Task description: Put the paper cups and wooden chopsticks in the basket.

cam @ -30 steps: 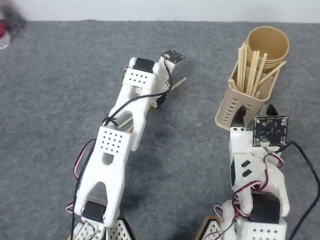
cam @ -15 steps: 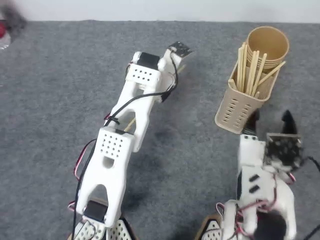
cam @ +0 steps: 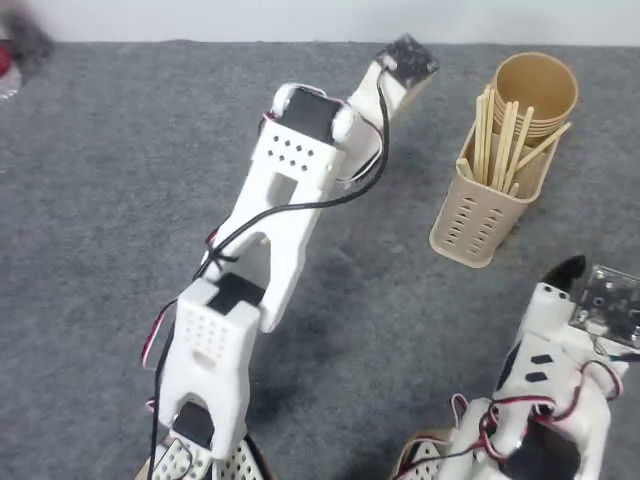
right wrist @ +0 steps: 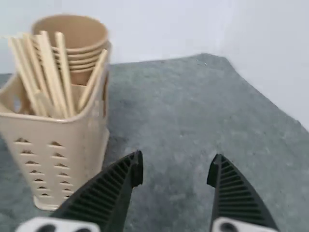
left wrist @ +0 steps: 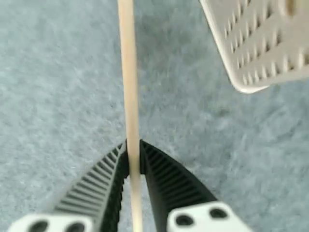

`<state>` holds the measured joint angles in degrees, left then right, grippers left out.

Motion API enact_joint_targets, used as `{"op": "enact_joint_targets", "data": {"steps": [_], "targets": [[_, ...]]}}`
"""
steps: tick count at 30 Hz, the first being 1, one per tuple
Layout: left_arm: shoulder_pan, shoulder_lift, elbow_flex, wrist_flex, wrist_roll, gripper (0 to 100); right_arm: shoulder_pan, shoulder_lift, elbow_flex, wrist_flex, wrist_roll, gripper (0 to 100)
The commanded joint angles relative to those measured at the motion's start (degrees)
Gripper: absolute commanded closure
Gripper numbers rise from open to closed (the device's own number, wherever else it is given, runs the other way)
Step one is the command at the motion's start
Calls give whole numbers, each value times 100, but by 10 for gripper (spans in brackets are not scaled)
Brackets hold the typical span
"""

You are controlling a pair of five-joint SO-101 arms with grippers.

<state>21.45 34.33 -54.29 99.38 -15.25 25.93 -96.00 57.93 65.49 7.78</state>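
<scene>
A beige slotted basket [cam: 478, 218] stands at the back right of the grey mat. It holds a stack of paper cups [cam: 537, 90] and several wooden chopsticks [cam: 500, 135]. My left gripper [left wrist: 133, 145] is shut on one wooden chopstick [left wrist: 126, 72], which runs straight out past its fingers above the mat, with a corner of the basket [left wrist: 260, 48] close by. In the high view the left gripper [cam: 400, 75] hangs just left of the basket. My right gripper [right wrist: 177, 159] is open and holds nothing, a short way in front of the basket [right wrist: 53, 145], cups [right wrist: 72, 31] and chopsticks [right wrist: 48, 67].
A white wall [right wrist: 193, 24] runs along the mat's far edge and right side. A red-and-white object [cam: 6, 62] sits at the far left corner. Open grey mat [cam: 120, 200] spreads to the left of the left arm.
The left arm has lifted and swung toward the far right, nearer the basket, carrying the chopstick. The right arm has drawn back from the basket toward the front right.
</scene>
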Motion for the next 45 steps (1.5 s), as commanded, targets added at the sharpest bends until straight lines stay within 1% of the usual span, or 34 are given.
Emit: {"op": "enact_joint_targets", "data": {"steps": [1, 5, 11, 17, 22, 26, 28, 32, 38, 43, 45], "targets": [[-9, -888, -13, -281, 457, 991, 286, 84, 97, 4, 18, 775], [229, -1424, -13, -738, 756, 991, 374, 84, 457, -215, -220, 775], [897, -1916, -13, -1327, 782, 991, 347, 84, 1011, -690, -290, 775], [1442, -1987, -13, -2303, 791, 991, 338, 84, 1380, -1015, -290, 775], [1820, -1969, -13, -3103, 791, 991, 198, 84, 1398, -1015, -281, 775], [2119, -1873, 31, -3525, 800, 991, 48, 84, 1398, -1015, -246, 775], [2242, -1785, 31, -3675, 1002, 991, 57, 84, 1398, -1015, -246, 775], [2303, -1530, 40, -4123, 1591, 991, 84, 84, 1398, -1015, -246, 775], [2295, -879, 13, -4211, 2497, 990, 84, 84, 1398, -1015, -246, 775], [2154, -413, 31, -4905, 2567, 990, 84, 84, 1398, -1015, -246, 775], [2101, -246, 31, -4941, 2567, 989, 84, 84, 1407, -1015, -246, 775]]}}
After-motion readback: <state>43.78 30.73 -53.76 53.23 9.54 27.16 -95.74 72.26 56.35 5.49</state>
